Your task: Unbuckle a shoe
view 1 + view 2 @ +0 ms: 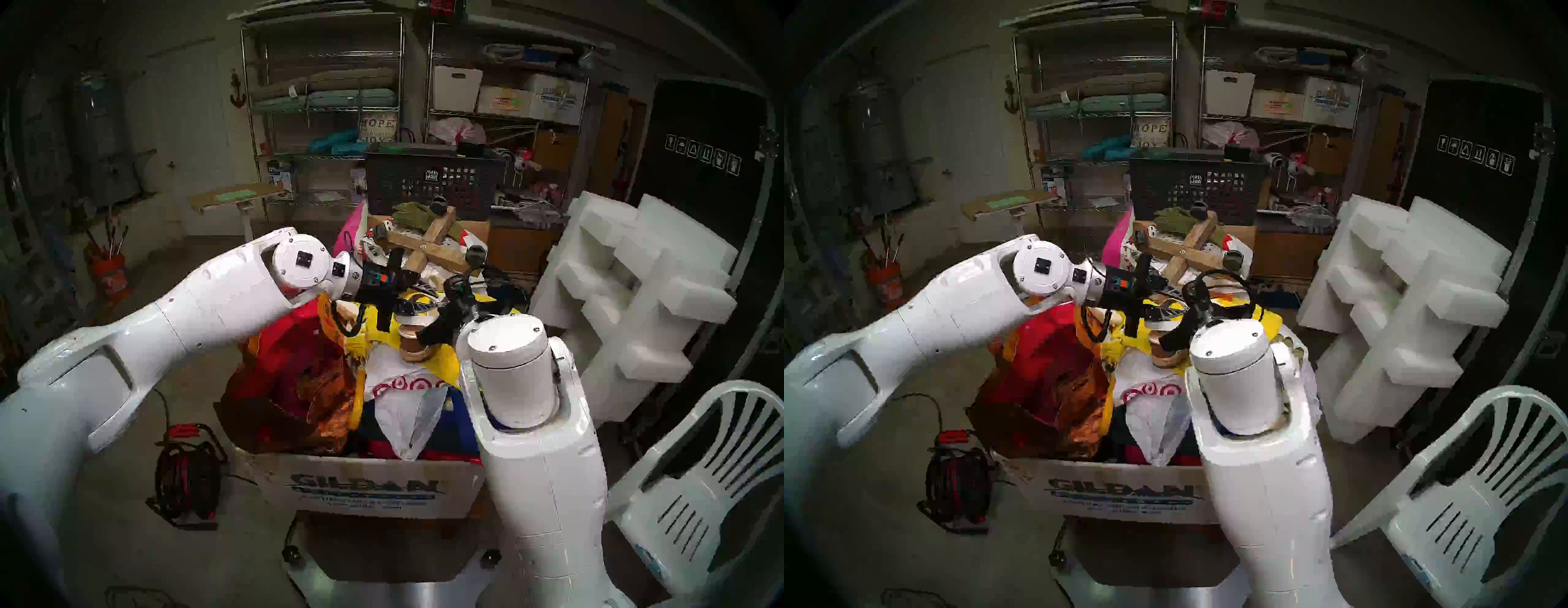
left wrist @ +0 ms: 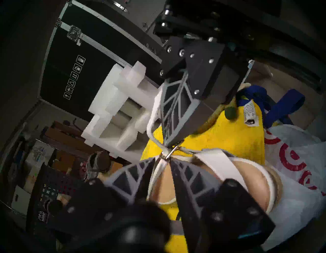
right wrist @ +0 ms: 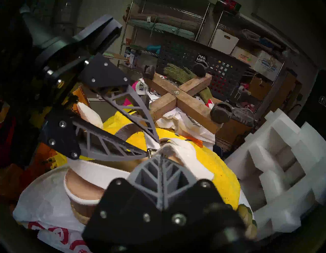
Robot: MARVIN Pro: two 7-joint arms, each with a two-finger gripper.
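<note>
1. Risk at the right fingers [image 3: 155, 178]: they anchor the ankle strap [image 2: 158, 172] only by their tips. If you pull sideways, the thin strap is likely to slide out of the pinch and the buckle [image 2: 167, 155] swings free.
2. Risk at the left fingers [image 2: 190, 178]: they straddle the strap just beside the buckle. If you close them off-centre, expect them to clamp the metal frame, not the strap, and jam the prong.
3. Risk at the shoe [image 3: 82, 183]: it rests on a yellow cloth [image 3: 220, 167] and a white plastic bag [image 3: 44, 199], heaped in a cardboard box [image 1: 365, 488], not on a firm tabletop. This soft bedding probably gives under a hard tug, so the sandal may tip or drag off the heap.
4. Risk farther back: the wooden cross [image 3: 178, 99] with castors lies behind the shoe. A wide swing of the left arm could strike it.
5. State, right fingers: pressed fully together, tips at the buckle, apparently pinching the ankle strap there.
6. State, left fingers: a narrow V, with the white strap running between them. You cannot tell from these views whether the pads clamp the strap or only flank it.
</note>
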